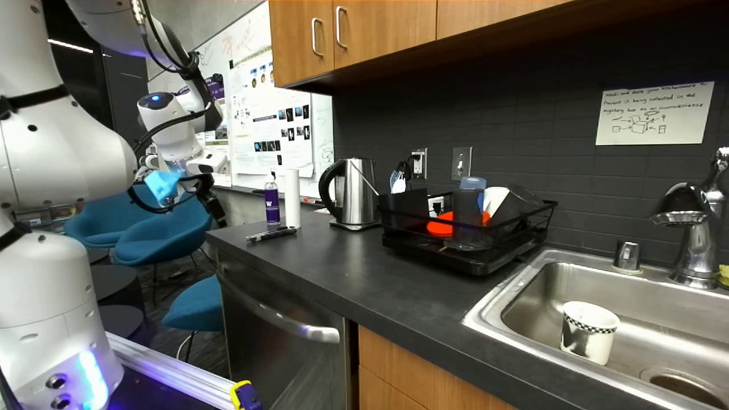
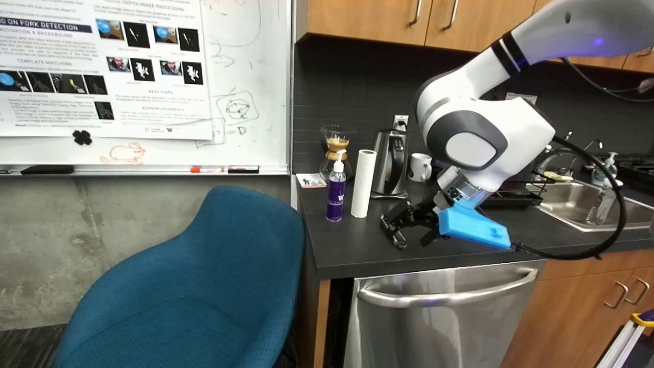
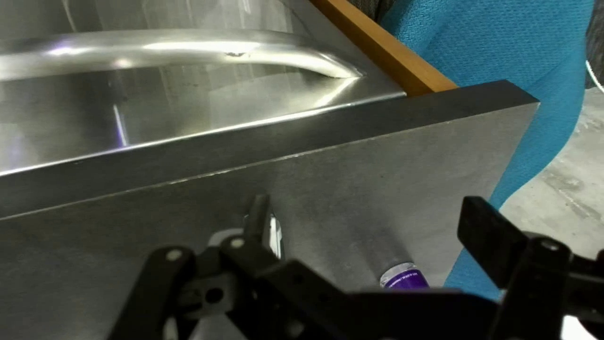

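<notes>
Between bottle (image 2: pixel 335 197) and kettle (image 2: pixel 387 163) stands a white roll (image 2: pixel 363 184).

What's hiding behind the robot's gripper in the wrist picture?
Behind the gripper are the dark counter, a blue chair and a purple bottle, its top covered. A whitish thing peeks out by one finger; the rest is covered, so I can't tell what it is.

There are three blue chairs (image 1: pixel 162 244), one kettle (image 1: pixel 356 193), one white roll (image 2: pixel 363 184) and one purple bottle (image 2: pixel 335 195).
</notes>
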You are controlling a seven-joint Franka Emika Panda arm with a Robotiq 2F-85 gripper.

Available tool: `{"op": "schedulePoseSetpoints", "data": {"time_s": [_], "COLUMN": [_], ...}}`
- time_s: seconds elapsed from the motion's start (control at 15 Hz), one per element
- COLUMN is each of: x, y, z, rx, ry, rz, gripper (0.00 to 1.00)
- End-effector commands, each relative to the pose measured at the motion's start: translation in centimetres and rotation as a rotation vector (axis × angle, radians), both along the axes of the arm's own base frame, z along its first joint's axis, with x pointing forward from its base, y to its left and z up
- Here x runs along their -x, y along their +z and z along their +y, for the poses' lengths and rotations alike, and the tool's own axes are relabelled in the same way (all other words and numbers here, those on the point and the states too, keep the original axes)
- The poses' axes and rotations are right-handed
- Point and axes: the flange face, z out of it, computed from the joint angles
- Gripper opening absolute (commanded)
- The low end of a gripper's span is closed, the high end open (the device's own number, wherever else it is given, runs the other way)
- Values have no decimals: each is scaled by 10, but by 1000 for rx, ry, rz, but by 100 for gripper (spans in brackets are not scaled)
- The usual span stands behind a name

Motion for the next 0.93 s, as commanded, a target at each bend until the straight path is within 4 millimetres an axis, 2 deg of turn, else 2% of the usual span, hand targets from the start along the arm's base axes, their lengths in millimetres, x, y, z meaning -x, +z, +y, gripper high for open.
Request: {"op": "schedulePoseSetpoints", "data": {"time_s": [0.0,0.4,0.87], "x": [1,5,29], "y": [21,33,59], "z": [2,19,54], "rx": [-82,-114,-17], "ry": [-16,18,424], "rz": [-21,-42,-158], "gripper": [100,100,100]}}
